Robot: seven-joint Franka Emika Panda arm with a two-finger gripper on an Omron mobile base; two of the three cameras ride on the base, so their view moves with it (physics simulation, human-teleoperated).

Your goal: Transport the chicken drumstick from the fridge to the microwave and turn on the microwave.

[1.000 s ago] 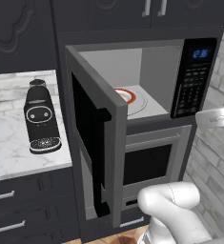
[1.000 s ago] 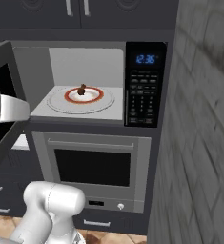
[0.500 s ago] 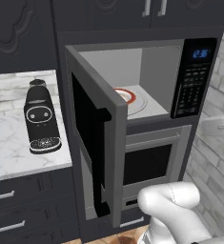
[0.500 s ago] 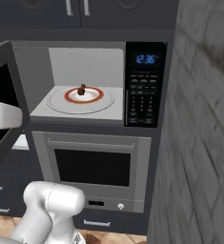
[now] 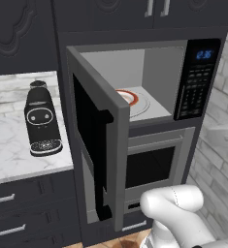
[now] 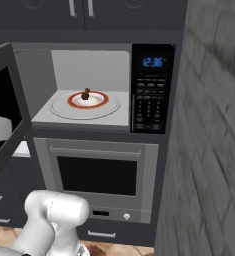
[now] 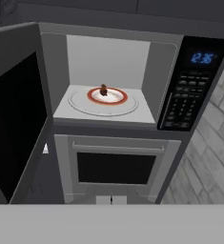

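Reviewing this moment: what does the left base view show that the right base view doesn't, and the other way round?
Left base view alone: a black coffee machine standing on the marble counter left of the microwave, and the outer face of the open door seen at a slant.

Right base view alone: the chicken drumstick lying on the red-rimmed plate, and the brick wall close on the right.

Both: the microwave standing open, its keypad panel with lit blue display, the oven below, and the dark cabinets above.

matt grey microwave, marble counter
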